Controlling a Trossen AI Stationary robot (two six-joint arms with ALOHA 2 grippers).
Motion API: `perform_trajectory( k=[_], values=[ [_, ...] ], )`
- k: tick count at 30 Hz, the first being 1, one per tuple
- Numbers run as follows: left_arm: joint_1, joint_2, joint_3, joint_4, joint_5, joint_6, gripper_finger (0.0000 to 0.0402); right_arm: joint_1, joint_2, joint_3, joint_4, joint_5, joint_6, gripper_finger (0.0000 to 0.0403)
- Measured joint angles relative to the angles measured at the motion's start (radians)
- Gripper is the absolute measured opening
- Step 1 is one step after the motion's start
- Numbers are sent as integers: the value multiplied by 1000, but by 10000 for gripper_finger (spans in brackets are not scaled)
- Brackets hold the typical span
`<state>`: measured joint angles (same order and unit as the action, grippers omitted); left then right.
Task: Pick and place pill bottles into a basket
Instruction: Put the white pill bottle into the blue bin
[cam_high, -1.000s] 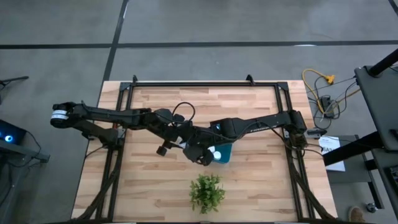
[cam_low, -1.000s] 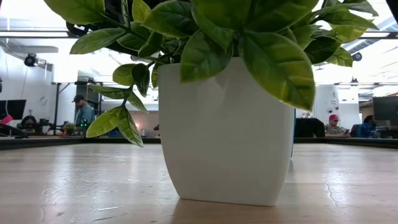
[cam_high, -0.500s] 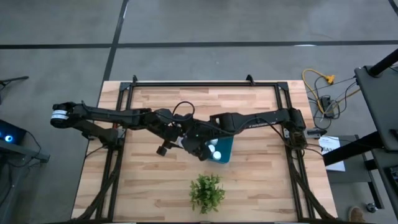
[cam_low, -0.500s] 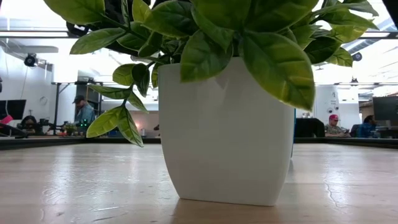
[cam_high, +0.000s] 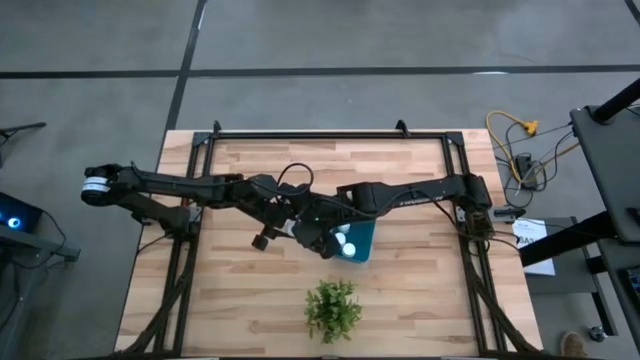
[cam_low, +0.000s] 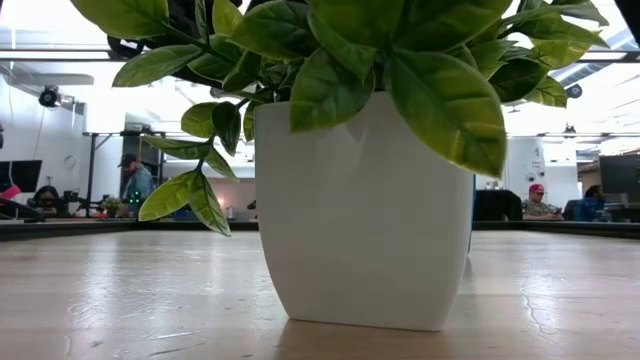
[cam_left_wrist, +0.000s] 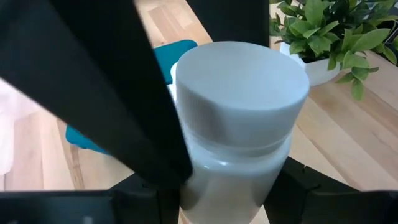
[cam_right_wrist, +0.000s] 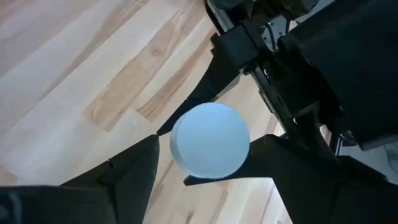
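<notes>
A white pill bottle (cam_left_wrist: 239, 112) with a white cap (cam_right_wrist: 210, 140) hangs over the table just left of the teal basket (cam_high: 366, 232), and my left gripper (cam_high: 298, 222) is shut on it. My right gripper (cam_high: 322, 238) comes from the right and stands open over the bottle, one finger on either side of the cap. One of its dark fingers (cam_left_wrist: 124, 93) crosses in front of the bottle in the left wrist view. Three more white bottles (cam_high: 346, 244) lie inside the basket. My left gripper pinches the bottle's body below the cap (cam_left_wrist: 277, 180) between its two fingers (cam_left_wrist: 311, 190), coming slanted down from the table's left. The bottle stands roughly upright, cap up, lifted clear of the table. My right gripper's fingers (cam_right_wrist: 134, 168) lie close beside the cap; I cannot tell whether they touch it.
A green plant in a white pot (cam_high: 332, 308) stands near the front edge, just in front of the basket, and fills the low view (cam_low: 360, 220). Bare wood lies to the left and right. People sit and stand in the room beyond the table.
My right gripper has edged a little toward the table's left and far side, closer to my left gripper, uncovering more of the bottles in the basket. My left gripper and its bottle have kept still.
</notes>
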<state>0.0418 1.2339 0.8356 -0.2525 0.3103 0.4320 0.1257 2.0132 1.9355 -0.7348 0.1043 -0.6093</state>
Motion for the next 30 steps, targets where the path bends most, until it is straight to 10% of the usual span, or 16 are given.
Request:
perform_trajectory(
  k=[30],
  values=[
    [0, 0, 1, 1, -1, 1, 154, -11, 0, -50, 71, -37, 10, 188]
  ],
)
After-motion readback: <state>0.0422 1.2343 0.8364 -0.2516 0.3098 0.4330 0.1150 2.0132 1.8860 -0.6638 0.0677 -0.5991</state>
